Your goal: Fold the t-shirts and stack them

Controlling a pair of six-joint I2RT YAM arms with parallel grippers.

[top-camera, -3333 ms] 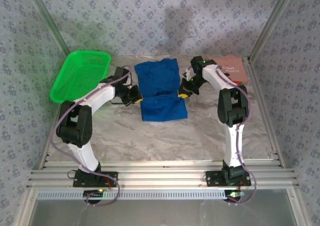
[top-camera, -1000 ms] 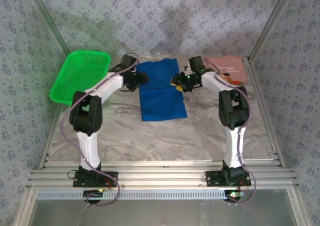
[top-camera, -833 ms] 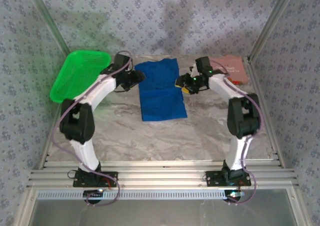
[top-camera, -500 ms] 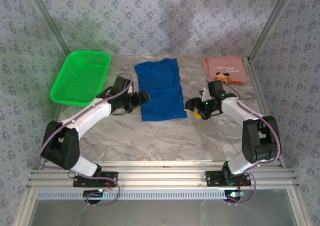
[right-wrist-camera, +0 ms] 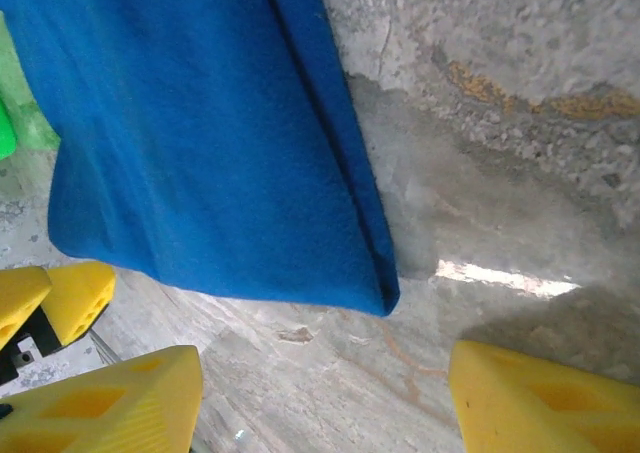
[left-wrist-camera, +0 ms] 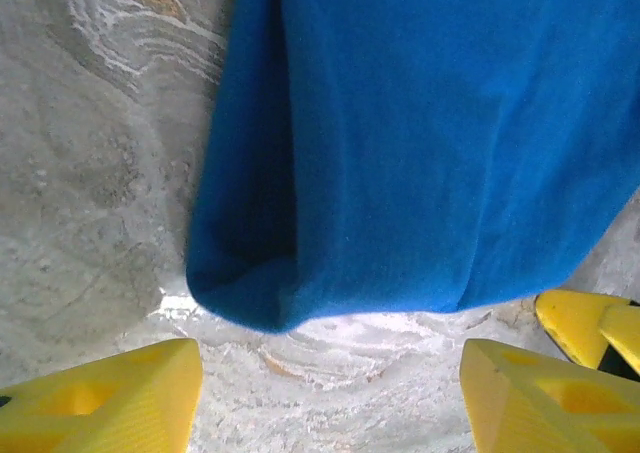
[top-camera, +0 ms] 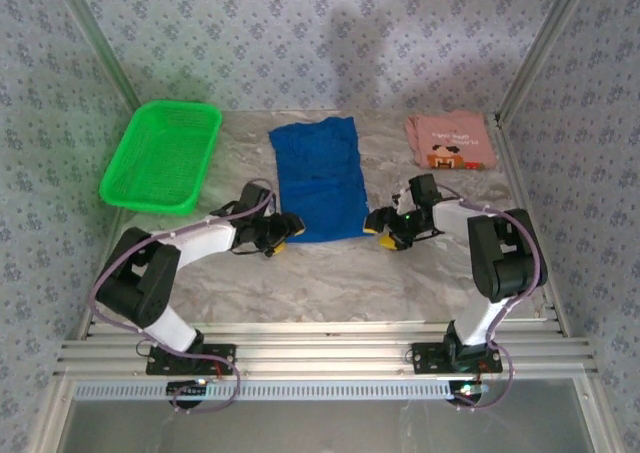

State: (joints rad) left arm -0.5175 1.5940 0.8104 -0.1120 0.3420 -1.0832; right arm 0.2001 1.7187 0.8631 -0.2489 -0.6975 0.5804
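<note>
Corners of the blue t-shirt (top-camera: pixel 318 178), at its near hem, lie just ahead of the left end effector (top-camera: pixel 279 239) and right end effector (top-camera: pixel 379 229), both wide open and empty; its long axis runs away from them across the surface (top-camera: pixel 330 273).

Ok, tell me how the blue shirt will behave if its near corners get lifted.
Probably floppy: the blue shirt lies in soft rounded folds, so it should sag between the lifted corners. Likely light, being thin cloth. The folded layers may slide apart, since nothing pins them on the smooth table.
</note>
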